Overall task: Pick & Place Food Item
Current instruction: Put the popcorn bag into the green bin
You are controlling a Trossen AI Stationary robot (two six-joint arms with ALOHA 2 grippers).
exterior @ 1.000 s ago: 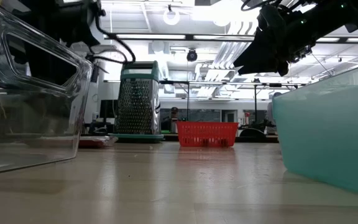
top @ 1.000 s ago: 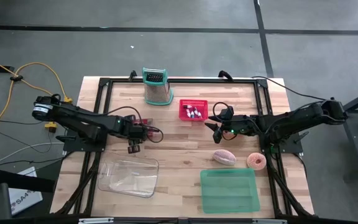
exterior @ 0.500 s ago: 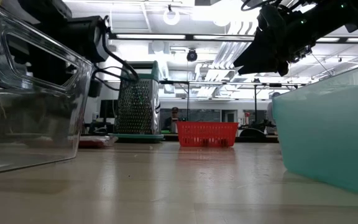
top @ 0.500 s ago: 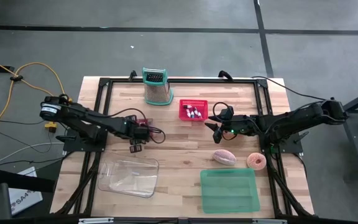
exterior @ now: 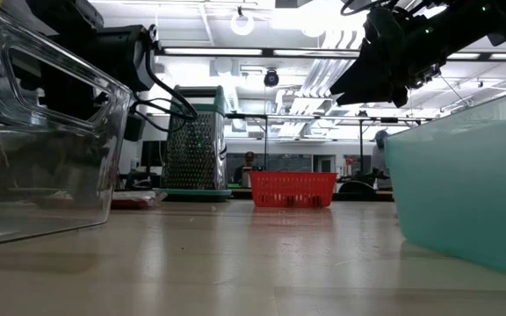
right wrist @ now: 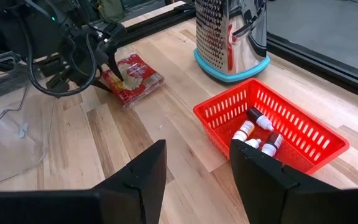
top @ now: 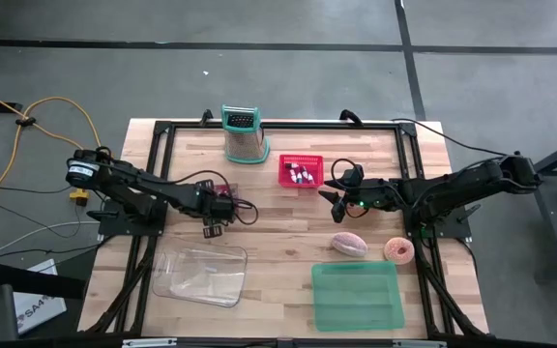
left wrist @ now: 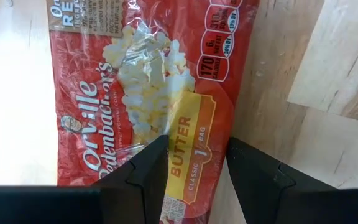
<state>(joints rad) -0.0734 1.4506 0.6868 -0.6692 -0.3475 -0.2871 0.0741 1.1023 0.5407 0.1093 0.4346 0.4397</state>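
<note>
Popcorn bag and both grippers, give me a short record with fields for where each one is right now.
item: red flat butter popcorn bag, lying on the wooden table
left gripper: open, fingers straddling the bag's end
right gripper: open, empty, raised beside the red plastic basket of small bottles
containers: clear plastic tub; green plastic tub
</note>
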